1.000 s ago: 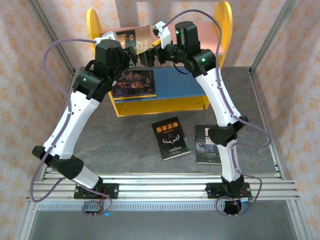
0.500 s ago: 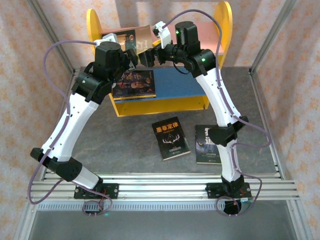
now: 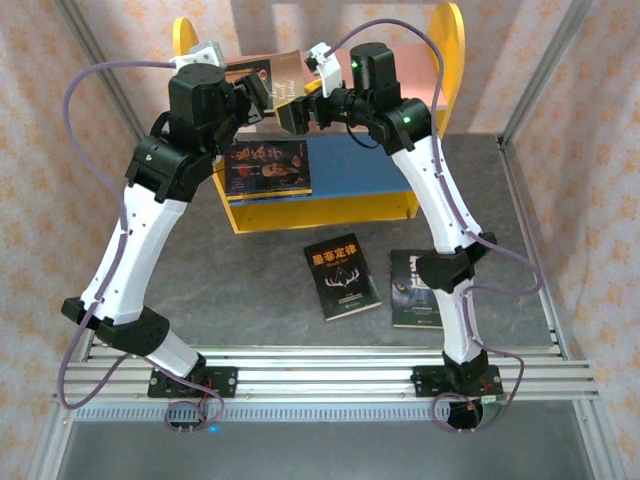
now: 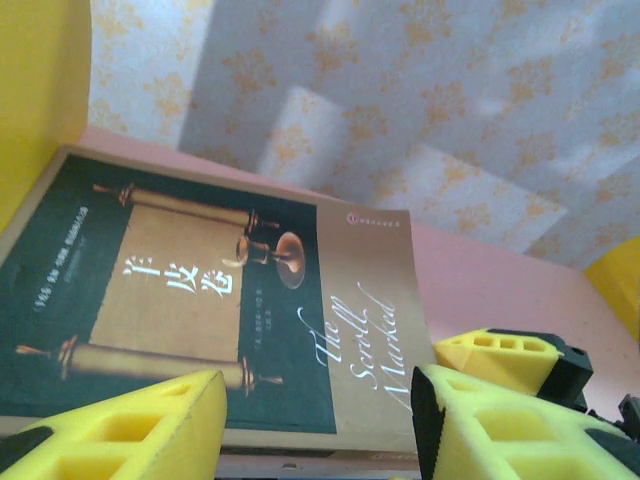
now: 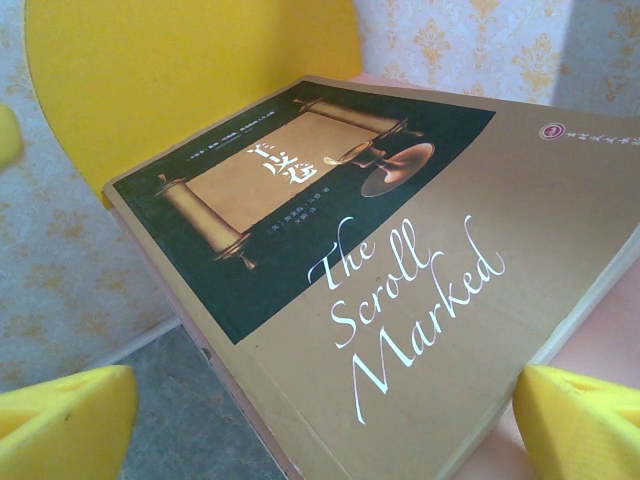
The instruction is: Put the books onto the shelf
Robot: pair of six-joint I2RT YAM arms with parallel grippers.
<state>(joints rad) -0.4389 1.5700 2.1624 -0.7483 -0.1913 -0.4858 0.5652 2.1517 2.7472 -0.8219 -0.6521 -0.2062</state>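
Though the left pincer [image 4: 320, 410] has risen, both it and the right pincer [image 5: 325, 400] stay spread.

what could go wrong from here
The brown book lies on the pink upper board, its near edge seemingly overhanging; a nudge from the open left gripper or right gripper could tip it off. The grippers also sit close together and could collide.

Your left arm [image 3: 125, 250] and right arm [image 3: 440, 200] wear white shells between black joint housings, each with a small green light [image 3: 407, 117]. Lilac cables [image 3: 388, 22] loop along both. Your fingers [image 4: 500, 430] are yellow blocks with squared cut-outs.
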